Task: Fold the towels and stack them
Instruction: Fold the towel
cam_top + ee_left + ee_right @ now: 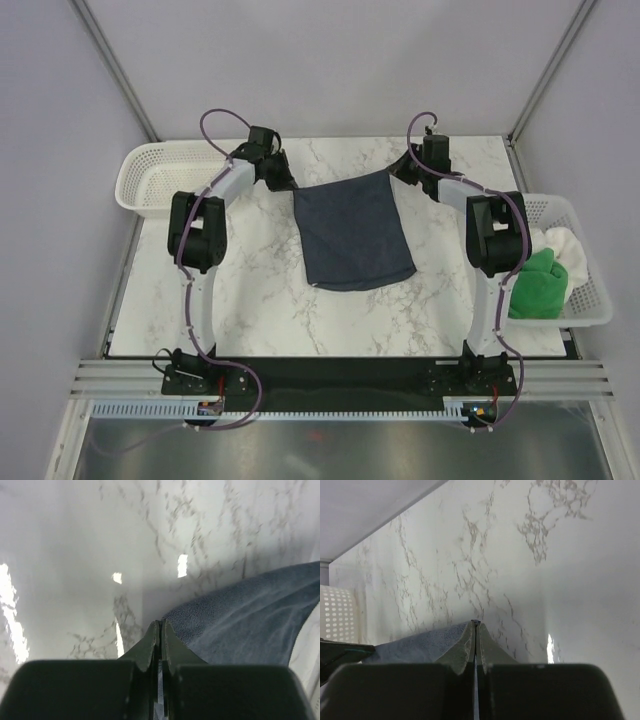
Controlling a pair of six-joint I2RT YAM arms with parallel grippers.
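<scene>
Pinched shut, the left gripper (160, 623) and right gripper (475, 623) hang over the marble table (250, 300), each clamping a corner of the navy towel (352, 232) that spans between them. To the right of the right gripper, a mesh basket (592, 305) holds the green towel (535, 285) and white towel (562, 245).

- Towels, three: one navy towel (352, 238), one green towel (538, 285), one white towel (565, 248).
- Mesh baskets, two: left basket (150, 180), right basket (590, 300).
- Robot arms, two: left arm (200, 230), right arm (490, 240).
- Marble-patterned surface (260, 290), one.
</scene>
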